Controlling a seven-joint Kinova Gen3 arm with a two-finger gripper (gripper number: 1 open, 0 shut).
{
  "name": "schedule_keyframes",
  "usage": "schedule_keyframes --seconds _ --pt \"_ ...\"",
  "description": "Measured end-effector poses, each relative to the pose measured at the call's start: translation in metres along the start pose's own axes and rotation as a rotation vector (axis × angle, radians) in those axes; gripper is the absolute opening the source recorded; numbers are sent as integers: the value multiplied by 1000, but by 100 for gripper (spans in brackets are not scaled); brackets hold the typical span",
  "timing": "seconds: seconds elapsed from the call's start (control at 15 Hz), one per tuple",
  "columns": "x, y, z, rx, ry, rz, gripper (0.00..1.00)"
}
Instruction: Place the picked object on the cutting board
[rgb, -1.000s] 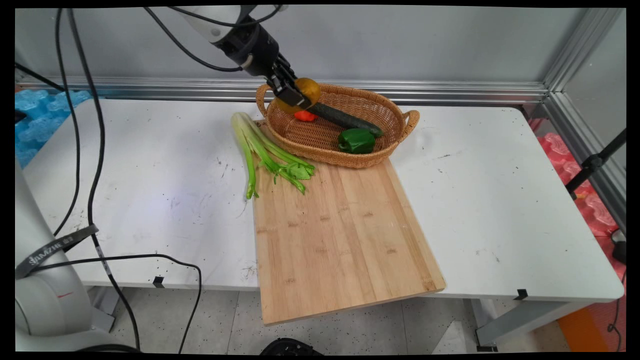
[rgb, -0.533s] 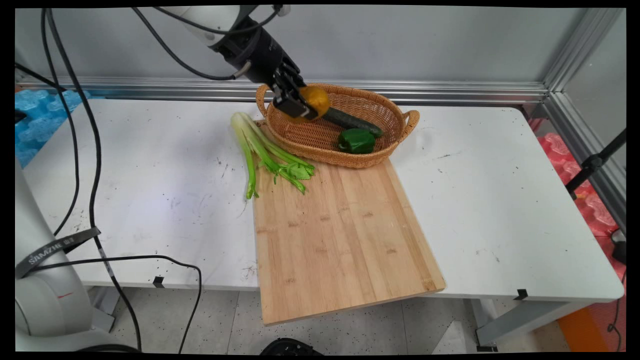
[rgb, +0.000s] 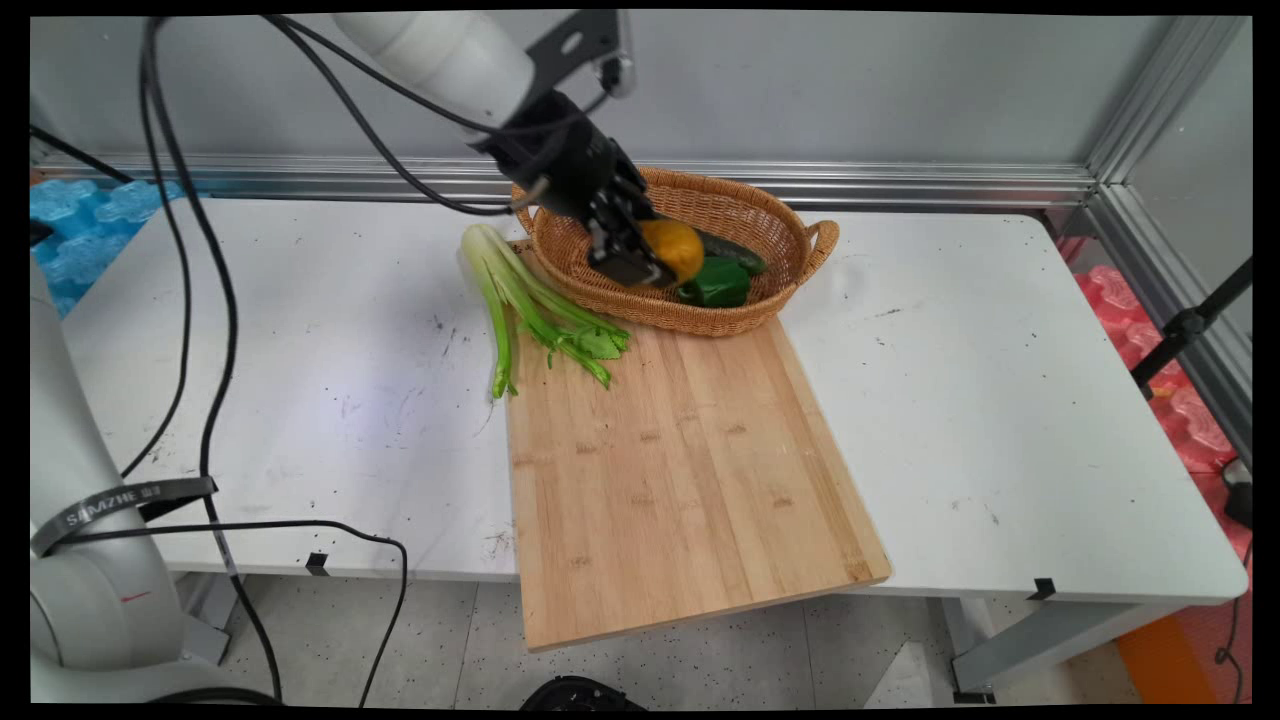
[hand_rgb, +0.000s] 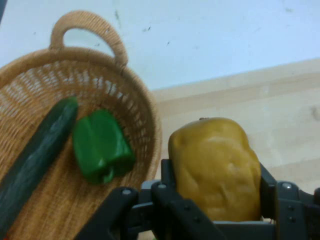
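My gripper (rgb: 650, 262) is shut on a yellow-orange pepper (rgb: 673, 248) and holds it in the air over the wicker basket (rgb: 770, 215). In the hand view the yellow pepper (hand_rgb: 216, 167) sits between the fingers (hand_rgb: 169, 172), above the basket's rim (hand_rgb: 150, 125) and the cutting board (hand_rgb: 280, 115). Inside the basket lie a green bell pepper (rgb: 715, 283) (hand_rgb: 101, 146) and a dark cucumber (rgb: 737, 254) (hand_rgb: 35, 160). The arm hides part of the basket's inside.
A wooden cutting board (rgb: 680, 470) lies in front of the basket and overhangs the table's near edge. A bunch of celery (rgb: 530, 305) lies across the board's far left corner and the white table (rgb: 1000, 400). Black cables (rgb: 200, 300) hang at the left.
The gripper, still shut on the yellow pepper, has moved right and toward the near side of the basket, lower in the picture. The small red thing in the basket is now hidden by the arm.
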Motion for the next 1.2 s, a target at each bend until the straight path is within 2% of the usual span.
schedule_keyframes --seconds 0.53,1.2 --pt "21 16 75 -35 -12 74 0" --pt "18 28 158 -71 -63 138 0"
